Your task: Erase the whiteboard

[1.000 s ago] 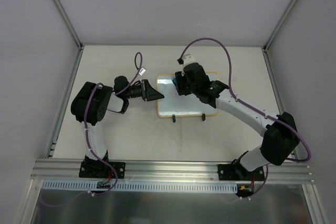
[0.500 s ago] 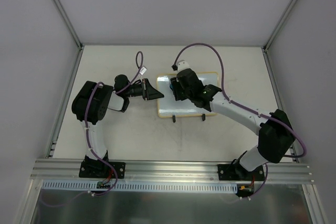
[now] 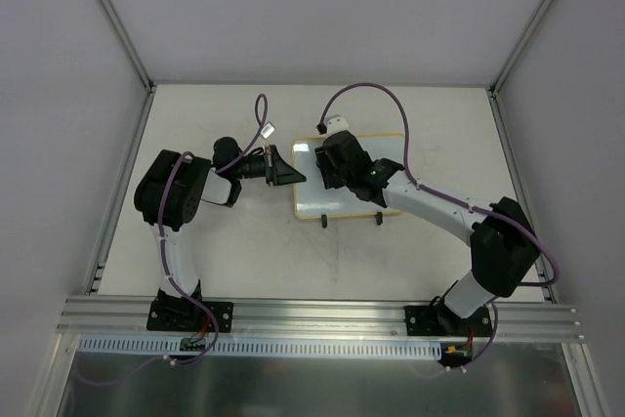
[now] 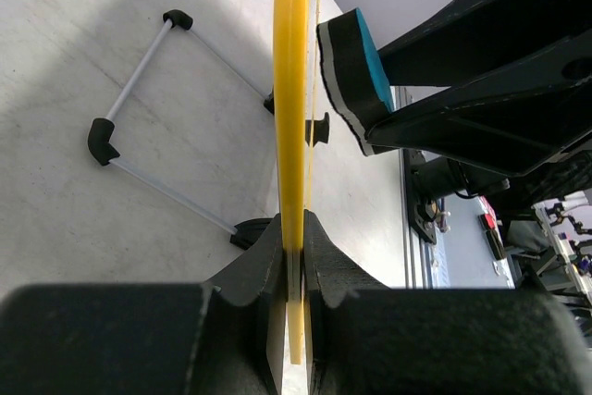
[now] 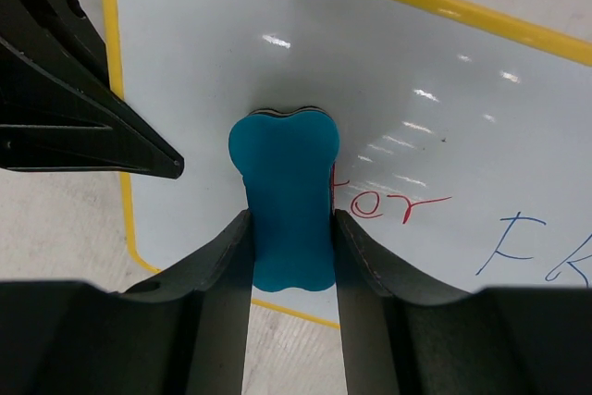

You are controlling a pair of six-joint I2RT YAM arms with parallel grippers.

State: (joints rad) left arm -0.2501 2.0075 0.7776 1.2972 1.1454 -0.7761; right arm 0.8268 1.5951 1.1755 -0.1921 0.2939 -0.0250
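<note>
The whiteboard [image 3: 337,200] stands tilted on the table, its yellow frame seen edge-on in the left wrist view [image 4: 291,90]. My left gripper [image 3: 293,179] is shut on the whiteboard's left edge [image 4: 294,256]. My right gripper [image 3: 328,165] is shut on a blue eraser [image 5: 287,201] and presses it against the board's face [image 5: 416,62] near the left end. The eraser also shows in the left wrist view [image 4: 356,62], its dark felt side toward the board. Red writing [image 5: 393,205] and blue writing [image 5: 527,247] lie to the right of the eraser.
The board's wire stand with black feet [image 4: 102,141] rests on the table behind it; two feet [image 3: 324,223] show at its near edge. An aluminium rail [image 3: 322,314] runs along the near table edge. Walls and corner posts enclose the table.
My right gripper has slid left across the board with the eraser, toward the left gripper. The left gripper and the board have stayed put.
</note>
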